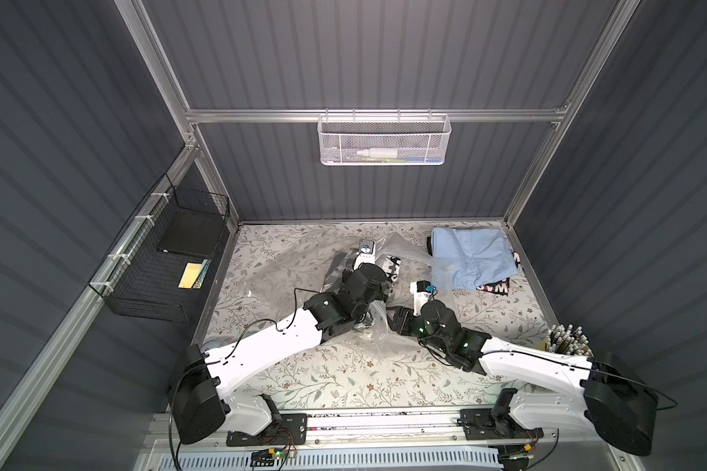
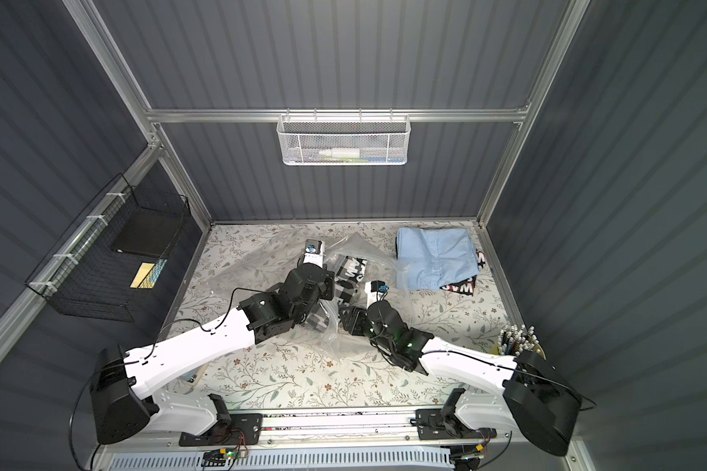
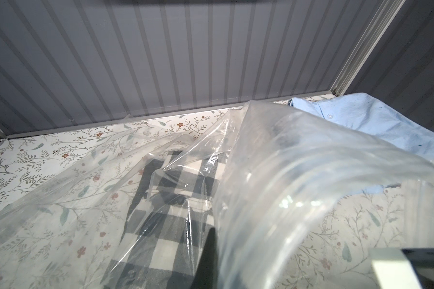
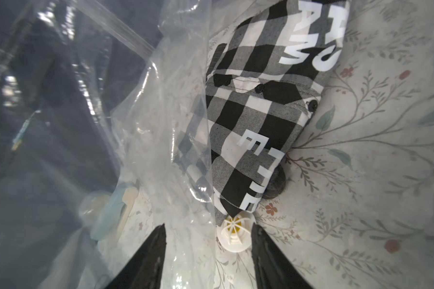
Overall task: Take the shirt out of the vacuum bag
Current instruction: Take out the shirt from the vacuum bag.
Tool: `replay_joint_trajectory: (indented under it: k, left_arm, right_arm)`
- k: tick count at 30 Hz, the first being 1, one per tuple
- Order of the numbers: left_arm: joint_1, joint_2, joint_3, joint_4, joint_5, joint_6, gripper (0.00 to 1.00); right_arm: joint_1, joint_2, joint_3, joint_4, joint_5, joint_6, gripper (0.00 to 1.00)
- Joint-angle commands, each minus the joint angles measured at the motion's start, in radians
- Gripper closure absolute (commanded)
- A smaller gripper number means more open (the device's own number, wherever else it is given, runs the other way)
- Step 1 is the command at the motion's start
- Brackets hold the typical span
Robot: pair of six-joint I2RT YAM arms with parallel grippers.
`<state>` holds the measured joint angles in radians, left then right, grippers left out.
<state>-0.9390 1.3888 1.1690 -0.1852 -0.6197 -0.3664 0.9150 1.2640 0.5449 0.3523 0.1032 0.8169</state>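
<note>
Both top views, vacuum bag [image 1: 286, 265]: spread crinkled over the middle of the tabletop [image 1: 343, 383], reaching toward 11 o'clock.
Both top views, shirt [image 2: 354, 267]: black-and-white check, in the bag at centre, between the two arms.
Both top views, surroundings: folded blue shirt [image 1: 470, 259] at 1 o'clock, just beside the bag; cup of pens [image 1: 568, 338] at 4 o'clock, well apart.
Left wrist, left claw [image 3: 209, 250]: together, apparently pinching bag film, which arches up over the shirt.
Right wrist, right claw [image 4: 208, 250]: fingers apart, holding nothing; white valve [image 4: 233, 237] between them, shirt just beyond.
Handling: film light, limp, slippery; shirt soft and light. Likely best hold is a bunched fold of cloth.
Obstruction: film lies against the shirt; the bag's opening cannot be made out.
</note>
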Motion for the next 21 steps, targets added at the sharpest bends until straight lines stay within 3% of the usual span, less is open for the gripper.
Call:
replay_joint_trajectory:
  k: [1,6,21]
  left_arm:
    - [0.006,-0.007,0.033,-0.002,-0.005,0.015,1.0]
    - [0.006,-0.014,0.02,-0.005,-0.008,0.007,1.0]
    - [0.006,-0.025,0.005,-0.014,-0.012,0.0,1.0]
  right_arm:
    - [-0.019,0.073,-0.009,0.08,0.028,0.05,0.43]
    - [-0.094,0.196,0.024,0.133,-0.074,0.087,0.43]
    - [-0.208,0.465,0.14,0.235,-0.171,0.085,0.41]
